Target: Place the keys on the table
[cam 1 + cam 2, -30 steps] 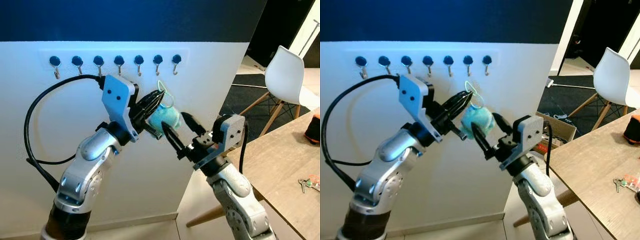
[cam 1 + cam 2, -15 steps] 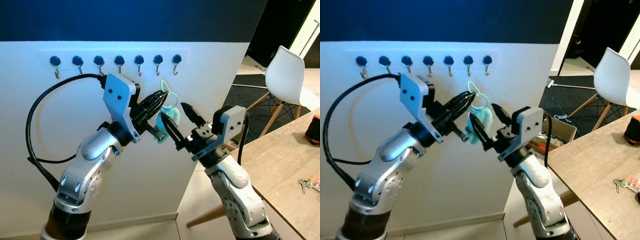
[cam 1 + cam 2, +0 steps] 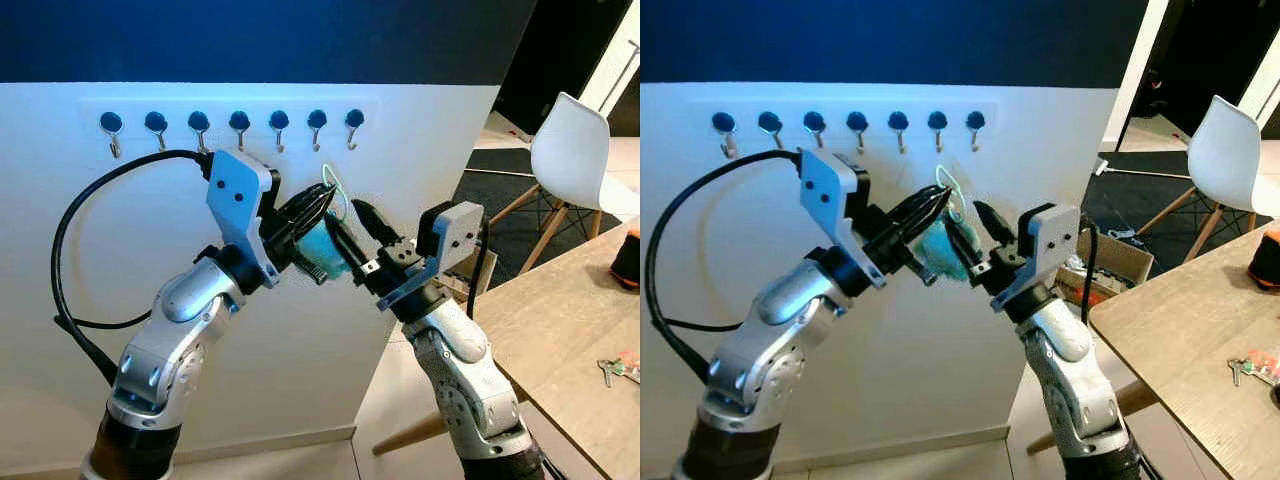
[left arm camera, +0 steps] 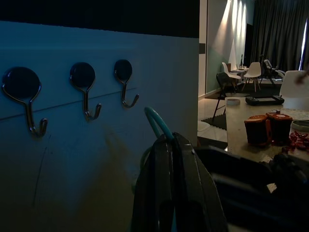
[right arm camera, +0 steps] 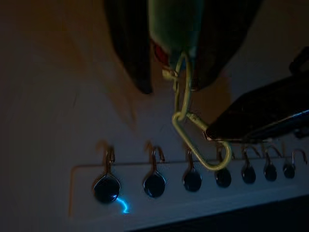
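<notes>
Now both arms raised before the hooks (image 3: 239, 124), left tool (image 3: 322, 199) clamped on the keyring loop (image 3: 334, 190), right tool (image 3: 340, 240) parted around the teal pompom (image 3: 322, 246).

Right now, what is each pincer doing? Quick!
Left pincer: shut on the green loop of the keychain.
Right pincer: open, fingers on either side of the fluffy teal ball.

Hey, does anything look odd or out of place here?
The teal fluffy keychain hangs in mid-air below the row of wall hooks, pinched by the left claw with the right claw around it. A bunch of keys lies on the wooden table.
</notes>
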Controlling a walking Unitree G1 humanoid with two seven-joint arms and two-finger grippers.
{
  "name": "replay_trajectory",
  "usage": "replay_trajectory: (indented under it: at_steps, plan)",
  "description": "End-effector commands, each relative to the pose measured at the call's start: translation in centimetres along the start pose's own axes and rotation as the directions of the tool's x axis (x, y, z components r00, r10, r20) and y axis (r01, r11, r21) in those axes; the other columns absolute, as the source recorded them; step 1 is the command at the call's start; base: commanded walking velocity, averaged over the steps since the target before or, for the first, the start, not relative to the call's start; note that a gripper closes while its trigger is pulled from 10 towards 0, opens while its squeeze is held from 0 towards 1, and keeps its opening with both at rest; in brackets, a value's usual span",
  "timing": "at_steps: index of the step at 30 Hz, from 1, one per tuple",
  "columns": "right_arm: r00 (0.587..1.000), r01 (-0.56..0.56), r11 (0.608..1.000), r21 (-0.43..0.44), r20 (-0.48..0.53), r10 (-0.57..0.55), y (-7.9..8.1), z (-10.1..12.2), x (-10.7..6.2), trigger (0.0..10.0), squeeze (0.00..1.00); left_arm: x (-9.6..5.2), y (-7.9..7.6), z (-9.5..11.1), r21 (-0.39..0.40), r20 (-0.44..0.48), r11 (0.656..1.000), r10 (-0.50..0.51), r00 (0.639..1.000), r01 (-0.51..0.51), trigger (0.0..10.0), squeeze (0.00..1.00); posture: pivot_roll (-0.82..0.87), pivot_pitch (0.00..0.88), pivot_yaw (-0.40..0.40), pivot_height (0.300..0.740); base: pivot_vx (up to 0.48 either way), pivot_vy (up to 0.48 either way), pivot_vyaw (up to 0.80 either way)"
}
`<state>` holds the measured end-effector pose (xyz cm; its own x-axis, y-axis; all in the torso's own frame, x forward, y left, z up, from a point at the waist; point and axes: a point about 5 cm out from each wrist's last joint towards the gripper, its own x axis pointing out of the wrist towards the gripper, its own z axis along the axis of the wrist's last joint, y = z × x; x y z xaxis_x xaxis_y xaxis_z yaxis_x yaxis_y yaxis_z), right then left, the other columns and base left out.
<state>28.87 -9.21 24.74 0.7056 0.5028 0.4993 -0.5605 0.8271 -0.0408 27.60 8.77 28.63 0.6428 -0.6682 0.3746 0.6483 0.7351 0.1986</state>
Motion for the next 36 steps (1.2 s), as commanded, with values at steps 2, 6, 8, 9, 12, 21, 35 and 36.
replay_trajectory:
  at_steps: [2,6,8,9,12,21,35,36]
  plan:
    - [1.000,0.004,1.000,-0.002,-0.003,-0.004,-0.1,-0.2,0.0,0.0,0.00,-0.1,-0.4,0.2,-0.004,0.007,1.000,-0.017,1.000,0.017,10.0,0.00,0.13,0.106,-0.045,0.740,0.000,0.000,0.00]
    - [1.000,0.007,1.000,-0.003,-0.002,-0.007,-0.2,-0.3,0.0,0.0,0.00,0.0,-0.4,0.1,-0.005,0.005,1.000,-0.017,1.000,0.017,10.0,0.00,0.13,0.103,-0.046,0.740,0.000,0.000,0.00]
    - [1.000,0.007,1.000,-0.003,-0.003,-0.007,-0.2,-0.3,0.0,0.0,0.00,0.0,-0.4,0.1,-0.005,0.005,1.000,-0.016,1.000,0.016,10.0,0.00,0.13,0.103,-0.046,0.740,0.000,0.000,0.00]
    - [1.000,0.009,1.000,-0.002,-0.003,-0.009,-0.2,-0.3,0.0,0.0,0.00,0.0,-0.4,0.0,-0.004,0.002,1.000,-0.016,1.000,0.016,10.0,0.00,0.13,0.101,-0.047,0.740,0.000,0.000,0.00]
    - [1.000,0.012,1.000,-0.002,-0.005,-0.012,-0.3,-0.4,0.0,0.0,0.00,0.0,-0.4,-0.1,-0.003,0.000,1.000,-0.014,1.000,0.014,10.0,0.00,0.13,0.099,-0.047,0.740,0.000,0.000,0.00]
    - [1.000,0.023,1.000,-0.010,-0.016,-0.023,-0.3,-0.7,0.0,10.0,0.00,-0.3,-0.6,0.2,-0.032,0.020,0.999,-0.037,0.999,0.038,10.0,1.00,0.13,0.093,-0.049,0.740,0.000,0.000,0.00]
    - [0.849,0.520,0.834,-0.184,0.006,-0.528,-6.1,-0.6,-5.5,10.0,0.00,-3.3,0.3,0.4,-0.173,0.028,0.983,-0.063,0.998,0.067,10.0,0.00,0.11,0.094,-0.038,0.740,0.000,0.000,0.00]
    - [0.820,0.562,0.799,-0.213,0.017,-0.572,-6.8,-0.3,-6.3,10.0,0.00,-3.4,0.3,0.3,-0.174,0.024,0.983,-0.063,0.998,0.066,10.0,0.00,0.11,0.094,-0.038,0.740,0.000,0.000,0.00]
